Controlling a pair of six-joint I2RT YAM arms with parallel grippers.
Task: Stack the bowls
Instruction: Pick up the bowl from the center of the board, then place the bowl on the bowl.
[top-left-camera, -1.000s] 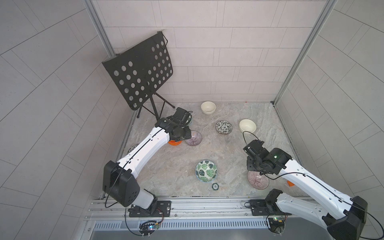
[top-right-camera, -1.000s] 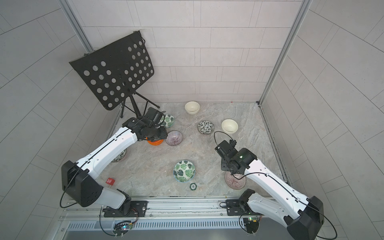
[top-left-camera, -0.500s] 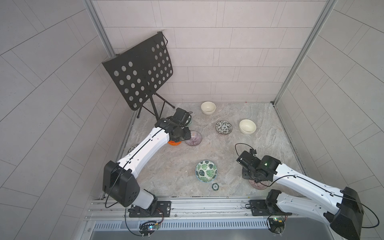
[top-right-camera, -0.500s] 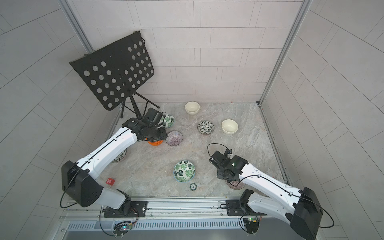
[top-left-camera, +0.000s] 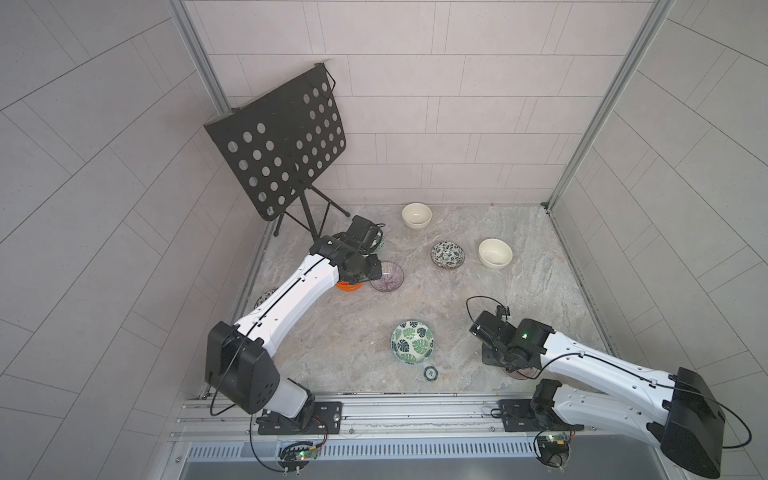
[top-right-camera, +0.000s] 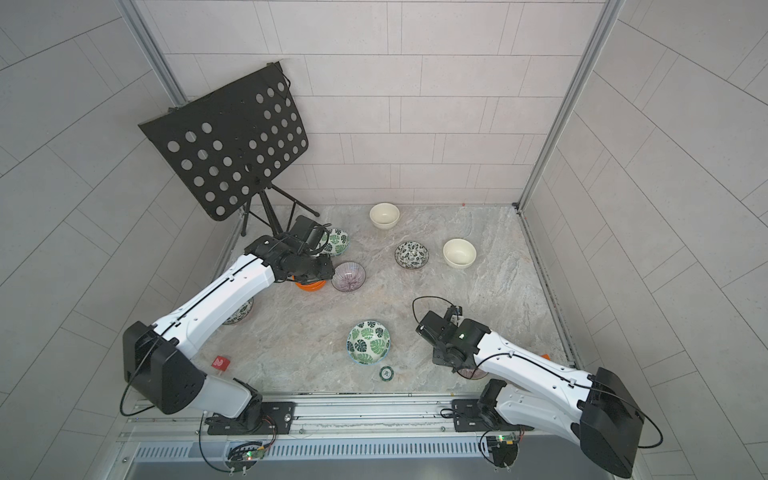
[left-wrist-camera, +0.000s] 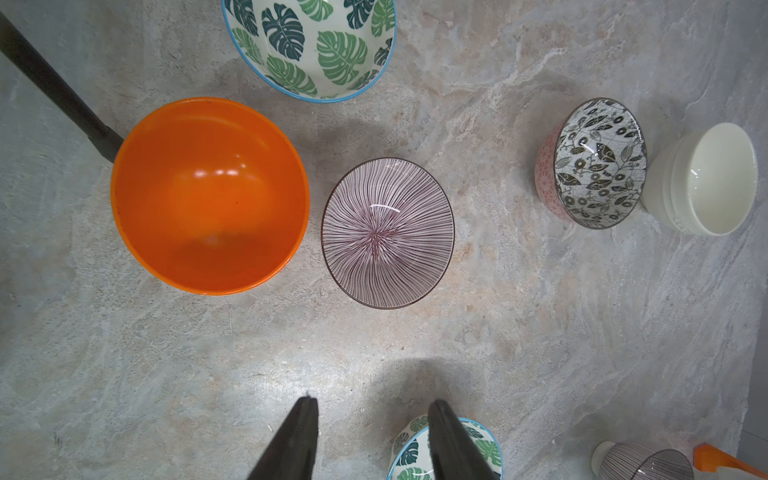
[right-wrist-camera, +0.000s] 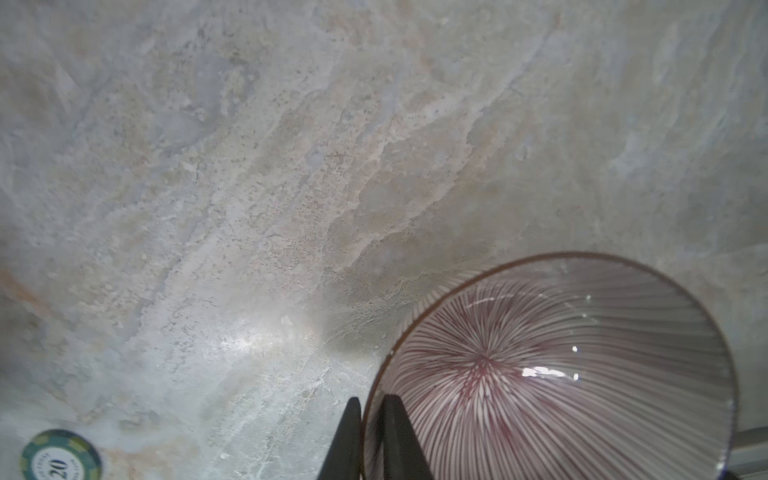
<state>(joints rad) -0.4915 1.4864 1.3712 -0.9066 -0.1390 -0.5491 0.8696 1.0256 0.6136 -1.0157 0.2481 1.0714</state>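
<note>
Front right of table (left-wrist-camera: 540, 332): striped bowl (right-wrist-camera: 561, 374), under the right arm. Right gripper (right-wrist-camera: 371, 405) pinches its rim, one finger inside, one outside. Left gripper (left-wrist-camera: 372, 401) spread, empty, hovering near orange bowl (left-wrist-camera: 208, 195) and second striped bowl (left-wrist-camera: 386, 232).

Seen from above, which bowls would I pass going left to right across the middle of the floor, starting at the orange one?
orange bowl → purple striped bowl → black-and-white leaf bowl → cream bowl. The other bowls lie in front of or behind these, so they are left out.
</note>
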